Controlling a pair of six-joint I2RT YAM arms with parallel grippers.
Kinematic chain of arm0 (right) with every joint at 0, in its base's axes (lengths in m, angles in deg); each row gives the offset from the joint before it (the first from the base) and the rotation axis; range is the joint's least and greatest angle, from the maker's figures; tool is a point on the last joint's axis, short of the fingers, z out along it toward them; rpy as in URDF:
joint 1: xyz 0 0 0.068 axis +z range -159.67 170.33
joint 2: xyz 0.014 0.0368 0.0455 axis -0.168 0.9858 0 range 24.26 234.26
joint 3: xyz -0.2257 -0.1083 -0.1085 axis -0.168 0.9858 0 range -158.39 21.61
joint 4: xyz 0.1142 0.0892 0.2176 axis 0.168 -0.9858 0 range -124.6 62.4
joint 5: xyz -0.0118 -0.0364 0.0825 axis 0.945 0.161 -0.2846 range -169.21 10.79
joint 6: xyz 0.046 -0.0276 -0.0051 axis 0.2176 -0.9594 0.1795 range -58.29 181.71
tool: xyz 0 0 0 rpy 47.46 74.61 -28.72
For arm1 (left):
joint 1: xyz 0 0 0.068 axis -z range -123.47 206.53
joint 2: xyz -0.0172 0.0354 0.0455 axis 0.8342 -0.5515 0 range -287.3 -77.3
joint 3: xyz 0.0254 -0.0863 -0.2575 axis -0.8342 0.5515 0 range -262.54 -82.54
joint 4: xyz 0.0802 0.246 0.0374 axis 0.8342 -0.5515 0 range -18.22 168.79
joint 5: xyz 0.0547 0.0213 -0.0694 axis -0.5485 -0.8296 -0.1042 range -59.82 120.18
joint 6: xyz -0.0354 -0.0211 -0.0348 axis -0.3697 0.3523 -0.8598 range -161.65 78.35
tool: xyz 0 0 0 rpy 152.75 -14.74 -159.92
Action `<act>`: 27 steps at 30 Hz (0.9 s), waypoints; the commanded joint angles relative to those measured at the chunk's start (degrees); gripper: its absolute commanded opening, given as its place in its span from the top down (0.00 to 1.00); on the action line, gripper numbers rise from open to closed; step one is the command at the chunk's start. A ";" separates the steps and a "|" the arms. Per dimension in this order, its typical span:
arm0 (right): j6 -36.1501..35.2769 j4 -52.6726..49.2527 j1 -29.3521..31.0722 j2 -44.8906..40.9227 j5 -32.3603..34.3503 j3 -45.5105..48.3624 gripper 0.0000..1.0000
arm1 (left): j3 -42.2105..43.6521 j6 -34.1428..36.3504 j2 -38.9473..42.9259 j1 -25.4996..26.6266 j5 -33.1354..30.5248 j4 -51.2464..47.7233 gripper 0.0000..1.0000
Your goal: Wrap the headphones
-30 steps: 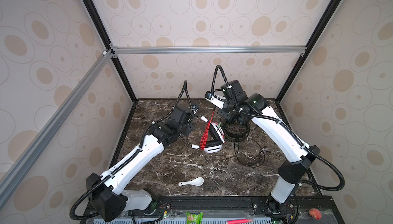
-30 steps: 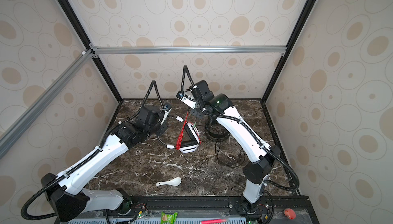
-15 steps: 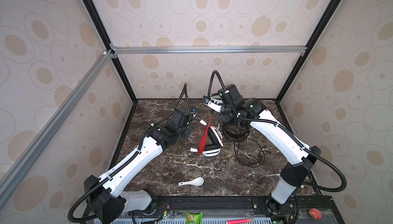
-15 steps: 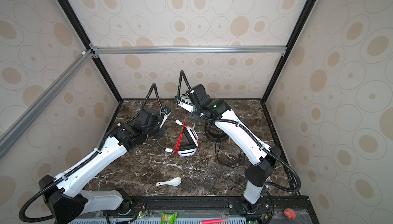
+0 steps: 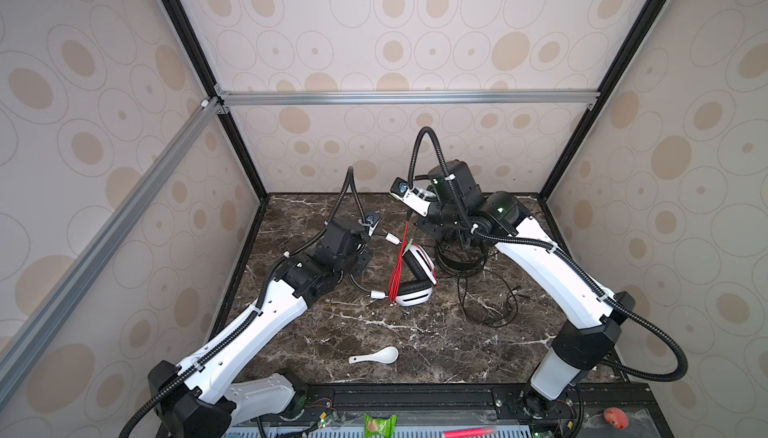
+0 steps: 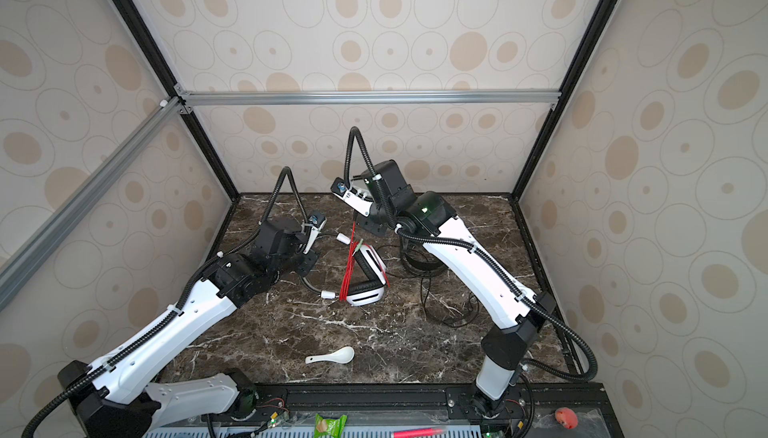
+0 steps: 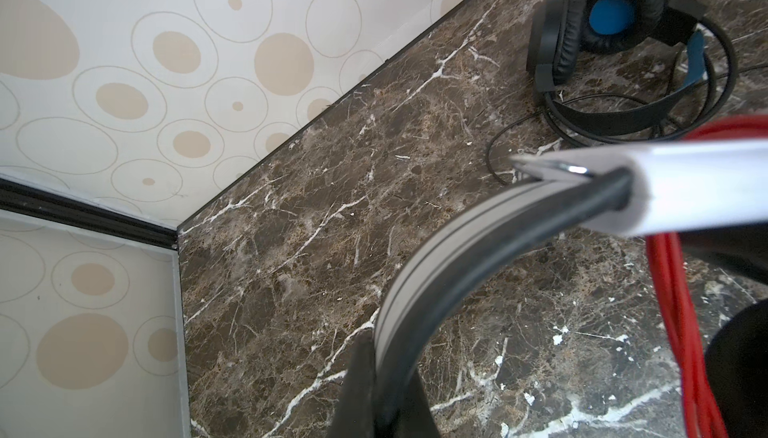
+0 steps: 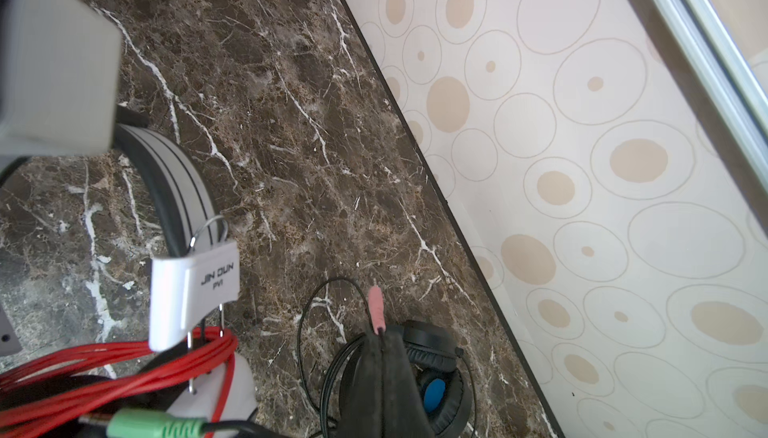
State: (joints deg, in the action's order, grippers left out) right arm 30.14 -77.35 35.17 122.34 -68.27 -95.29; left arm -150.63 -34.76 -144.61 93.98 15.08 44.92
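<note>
Right fingers (image 8: 382, 373) shifted leftward, pinching white headphones' (image 5: 411, 292) pink plug (image 8: 376, 305).

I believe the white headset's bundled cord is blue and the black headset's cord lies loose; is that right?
Not quite: the white headset's bundled cord is red, as both top views show; the black headset's cord does lie loose.

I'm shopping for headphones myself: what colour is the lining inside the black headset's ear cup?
Blue, on the black headset; the left wrist view shows it best.
</note>
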 commanded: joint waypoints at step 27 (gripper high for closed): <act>-2.76 5.49 -4.49 5.20 15.65 -0.82 1.00 | -5.87 3.12 -1.75 0.58 1.62 -5.47 1.00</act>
State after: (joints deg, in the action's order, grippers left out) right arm 28.41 -78.23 31.30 128.59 -57.54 -99.32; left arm -153.98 -34.61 -146.10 93.98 14.63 45.09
